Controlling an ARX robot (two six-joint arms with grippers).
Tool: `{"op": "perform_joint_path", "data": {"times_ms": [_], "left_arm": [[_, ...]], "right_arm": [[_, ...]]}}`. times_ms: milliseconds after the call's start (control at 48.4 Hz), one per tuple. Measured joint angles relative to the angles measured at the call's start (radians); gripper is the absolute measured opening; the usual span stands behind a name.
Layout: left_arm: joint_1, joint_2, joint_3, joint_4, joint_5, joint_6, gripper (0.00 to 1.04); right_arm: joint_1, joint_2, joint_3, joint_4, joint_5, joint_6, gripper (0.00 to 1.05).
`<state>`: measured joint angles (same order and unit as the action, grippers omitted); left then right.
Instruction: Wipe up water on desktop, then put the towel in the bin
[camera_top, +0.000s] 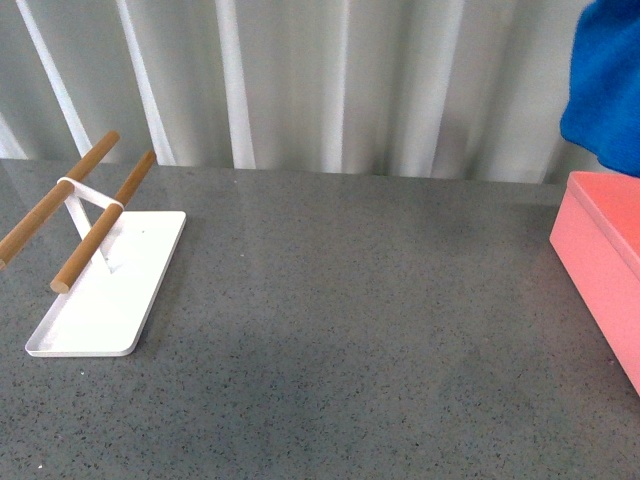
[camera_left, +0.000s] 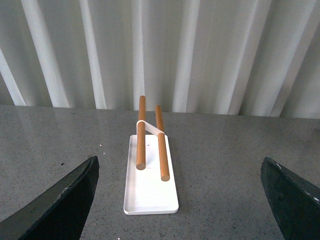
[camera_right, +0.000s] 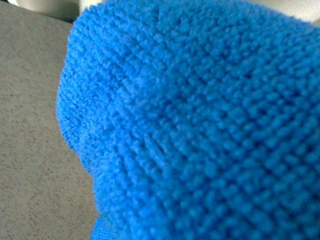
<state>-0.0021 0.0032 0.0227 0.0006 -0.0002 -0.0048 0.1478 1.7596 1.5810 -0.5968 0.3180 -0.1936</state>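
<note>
Aloft, towel (camera_top: 608, 85) above bin (camera_top: 597, 262); right tool out of sight.

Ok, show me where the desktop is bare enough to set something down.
Widest bare stretch of desktop: between the white rack and the pink bin, from the curtain to the near edge. A narrower strip lies in front of the rack. Crowded: the left, where the rack's wooden bars jut out, and the far right, where the blue towel hangs above the bin.
</note>
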Motion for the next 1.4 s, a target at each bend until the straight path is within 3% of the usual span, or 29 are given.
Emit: {"op": "perform_joint_path", "data": {"times_ms": [248,537,1198,1404], "left_arm": [[0.0,0.0,0.0,0.0,0.0,0.0,0.98],[0.0,0.0,0.0,0.0,0.0,0.0,0.98],[0.0,0.0,0.0,0.0,0.0,0.0,0.98],[0.0,0.0,0.0,0.0,0.0,0.0,0.98]], "right_arm": [[-0.131,-0.092,-0.158,0.011,-0.064,-0.01,0.05],[-0.254,-0.102,-0.18,-0.069,-0.001,-0.02,0.05],[-0.298,-0.052,-0.27,-0.015,-0.011,-0.047,0.05],[-0.304,-0.054,-0.281,-0.011,-0.013,-0.056,0.35]]}}
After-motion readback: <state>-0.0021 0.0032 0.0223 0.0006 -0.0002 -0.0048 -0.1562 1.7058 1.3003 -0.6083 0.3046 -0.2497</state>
